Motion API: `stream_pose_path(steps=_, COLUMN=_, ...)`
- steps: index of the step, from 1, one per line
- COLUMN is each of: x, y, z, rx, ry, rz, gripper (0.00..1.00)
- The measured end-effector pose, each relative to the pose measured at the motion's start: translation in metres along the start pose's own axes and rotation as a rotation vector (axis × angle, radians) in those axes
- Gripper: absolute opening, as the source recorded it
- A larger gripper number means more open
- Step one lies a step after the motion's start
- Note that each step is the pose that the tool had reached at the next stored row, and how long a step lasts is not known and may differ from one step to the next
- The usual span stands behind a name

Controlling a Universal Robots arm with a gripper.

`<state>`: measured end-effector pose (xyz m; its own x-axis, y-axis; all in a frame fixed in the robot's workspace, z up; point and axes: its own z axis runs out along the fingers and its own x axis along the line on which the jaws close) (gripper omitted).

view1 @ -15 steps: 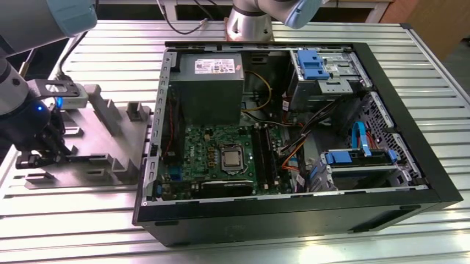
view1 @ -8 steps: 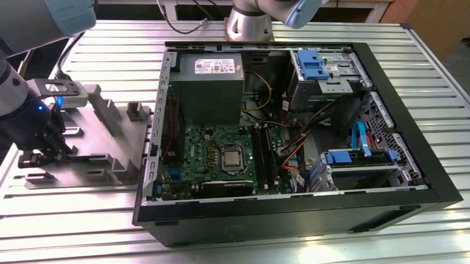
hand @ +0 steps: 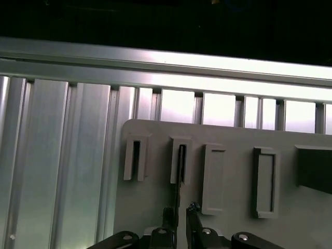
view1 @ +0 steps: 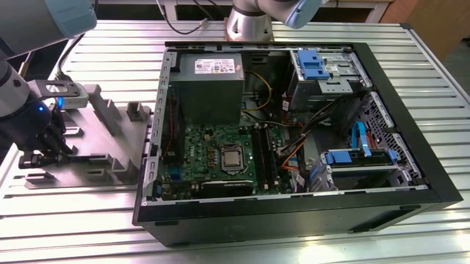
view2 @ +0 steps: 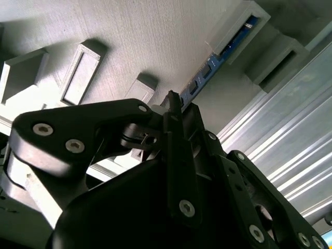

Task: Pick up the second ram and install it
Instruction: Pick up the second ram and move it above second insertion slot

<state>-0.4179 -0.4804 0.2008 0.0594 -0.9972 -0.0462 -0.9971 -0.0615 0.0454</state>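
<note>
The second ram (view2: 207,70) is a thin blue-green strip standing on edge in a slot of the grey holder (view2: 129,41). In the first wrist view the second ram (hand: 180,166) shows edge-on as a dark line running from its slot down between my fingertips. My gripper (hand: 179,213) is open around the strip's near end, which still sits in the holder (hand: 233,135). The black gripper (view2: 173,101) covers that end of the strip. At the exterior view's left, my gripper (view1: 33,159) hangs low over the holder (view1: 96,137), beside the open computer case (view1: 411,154).
Inside the case lie the green motherboard (view1: 220,154), its long black sockets (view1: 263,157) and the grey power-supply box (view1: 208,88). Blue drive brackets and loose cables fill the case's right side. Other raised blocks and slots stand on the holder. The table is ribbed aluminium.
</note>
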Motion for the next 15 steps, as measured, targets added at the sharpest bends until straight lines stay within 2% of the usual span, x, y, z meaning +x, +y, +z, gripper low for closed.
stream_pose_path(steps=3, x=0.0001, y=0.0000, z=0.0000, rx=-0.0002, ry=0.0042, rz=0.000, gripper=0.24)
stream_pose_path(steps=15, x=0.0017, y=0.0001, z=0.0009, rx=-0.0004, ry=0.0047, rz=0.000, gripper=0.24)
